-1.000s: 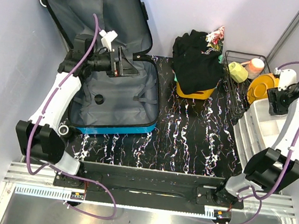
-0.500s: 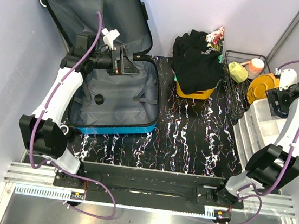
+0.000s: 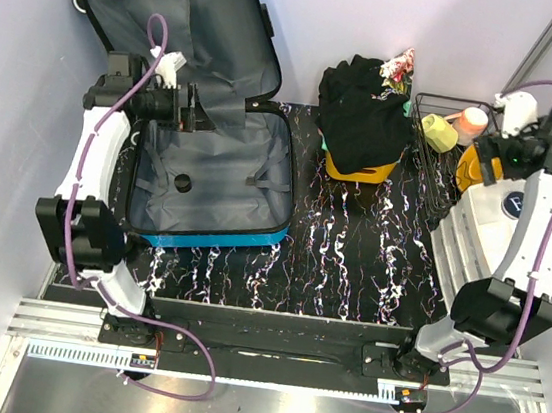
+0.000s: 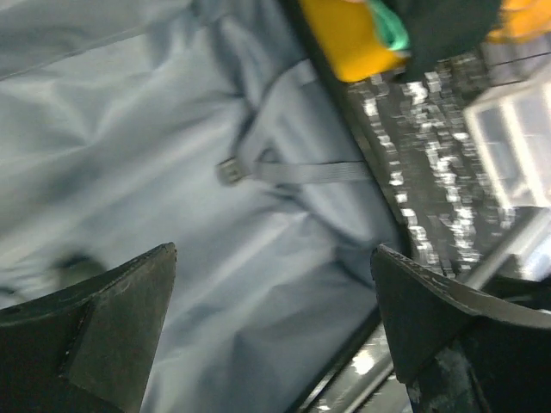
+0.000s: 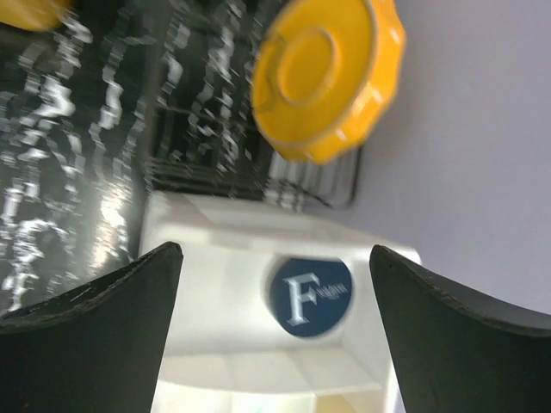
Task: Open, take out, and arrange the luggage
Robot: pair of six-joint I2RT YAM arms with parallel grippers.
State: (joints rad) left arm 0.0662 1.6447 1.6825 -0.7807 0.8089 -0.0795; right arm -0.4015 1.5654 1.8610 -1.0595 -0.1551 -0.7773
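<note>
The luggage, a blue hard-shell suitcase, lies open at the left with its lid leaning on the back wall. Dark grey lining fills the left wrist view, crossed by a strap with a buckle. My left gripper hovers open over the back of the lower half, nothing between its fingers. My right gripper is far off at the right, open and empty above a white organiser tray that holds a round blue disc marked F.
A yellow basket under a heap of black clothes stands mid-back. A wire rack holds a green cup and a pink cup. A yellow plate leans behind the white tray.
My left arm has swung left and back over the suitcase, staying open. My right gripper has opened wider and lifted toward the back, uncovering the blue disc in the tray.
</note>
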